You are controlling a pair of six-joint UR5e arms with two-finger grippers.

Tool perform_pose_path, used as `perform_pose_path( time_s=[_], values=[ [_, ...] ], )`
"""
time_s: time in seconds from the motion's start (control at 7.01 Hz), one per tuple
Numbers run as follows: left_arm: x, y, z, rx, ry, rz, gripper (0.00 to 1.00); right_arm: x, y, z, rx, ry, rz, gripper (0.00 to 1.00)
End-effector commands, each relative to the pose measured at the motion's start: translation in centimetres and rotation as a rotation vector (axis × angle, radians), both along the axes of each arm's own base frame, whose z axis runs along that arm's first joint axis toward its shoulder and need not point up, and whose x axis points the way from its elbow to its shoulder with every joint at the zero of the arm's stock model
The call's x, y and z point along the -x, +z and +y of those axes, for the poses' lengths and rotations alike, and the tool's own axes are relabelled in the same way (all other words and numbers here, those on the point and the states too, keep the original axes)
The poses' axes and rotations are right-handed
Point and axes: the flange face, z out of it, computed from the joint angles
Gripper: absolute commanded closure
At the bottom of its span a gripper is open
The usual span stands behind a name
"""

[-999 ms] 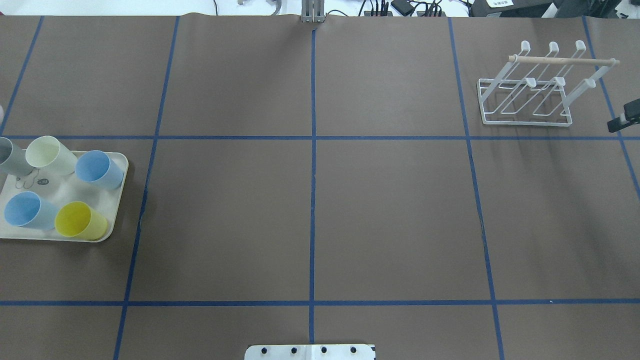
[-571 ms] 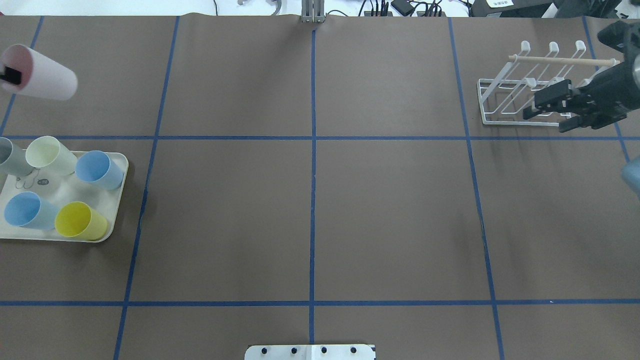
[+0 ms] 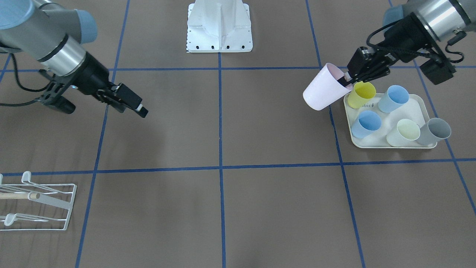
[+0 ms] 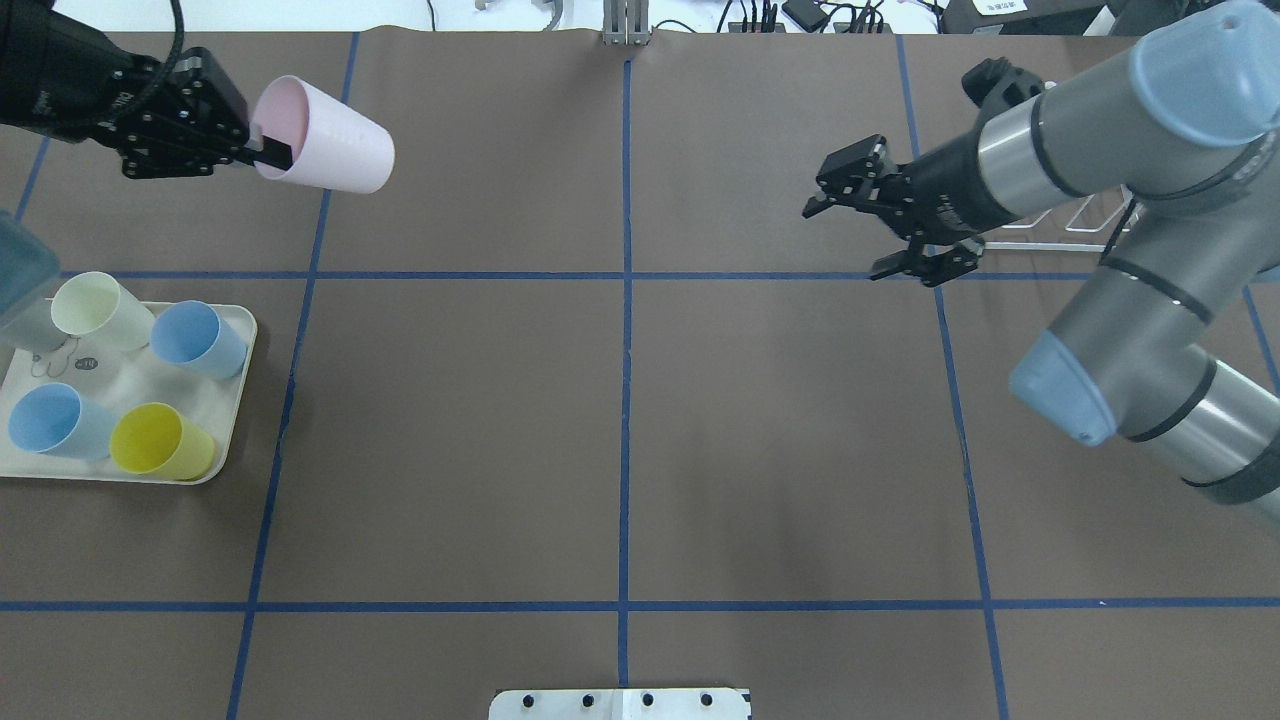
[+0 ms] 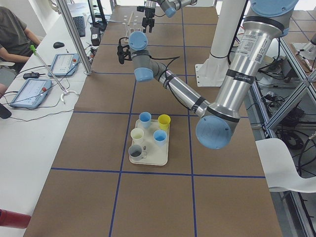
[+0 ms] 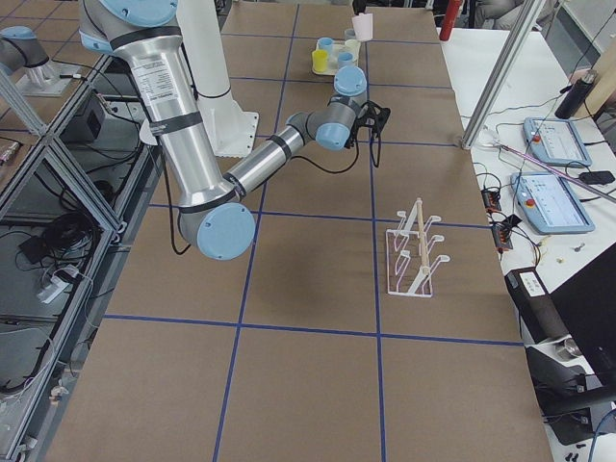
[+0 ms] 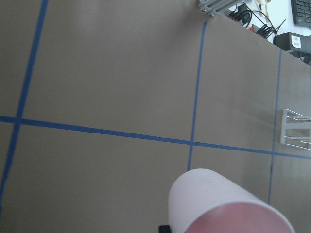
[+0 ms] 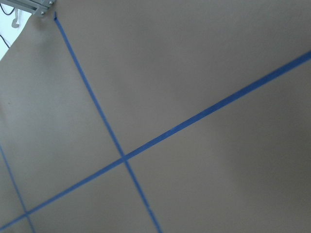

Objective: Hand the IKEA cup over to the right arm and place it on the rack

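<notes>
Two hands, well apart: our left hand (image 4: 268, 152) pinches the pink cup (image 4: 325, 150); our right hand (image 4: 840, 243) is spread wide, empty. We think they must meet next.

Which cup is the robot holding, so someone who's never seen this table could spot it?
Start at the white tray of cups at the robot's left end of the table. Near it, the left pincer holds one cup in the air by its rim. It alone is pink and tipped sideways; the rest stand on the tray.
</notes>
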Motion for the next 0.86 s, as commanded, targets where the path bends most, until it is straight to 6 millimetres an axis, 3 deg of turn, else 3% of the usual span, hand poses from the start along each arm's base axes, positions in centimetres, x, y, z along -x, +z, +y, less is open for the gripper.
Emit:
perform_pose_path(
  time_s=[0.0,0.29,0.71],
  values=[
    [-5.8,-3.4,2.1,0.066,-0.078,0.218,1.0,3.3,-3.8,2.0,0.282,0.206,-0.289,0.01],
    [-7.6,-4.2,2.3,0.122,-0.114,0.39,1.0,3.8,-4.8,3.3,0.449,0.266,-0.581,0.01],
    [-11.4,-6.3,2.4,0.191,-0.137,0.549,1.0,3.2,-8.3,3.0,0.582,0.328,-0.734,0.01]
  ],
)
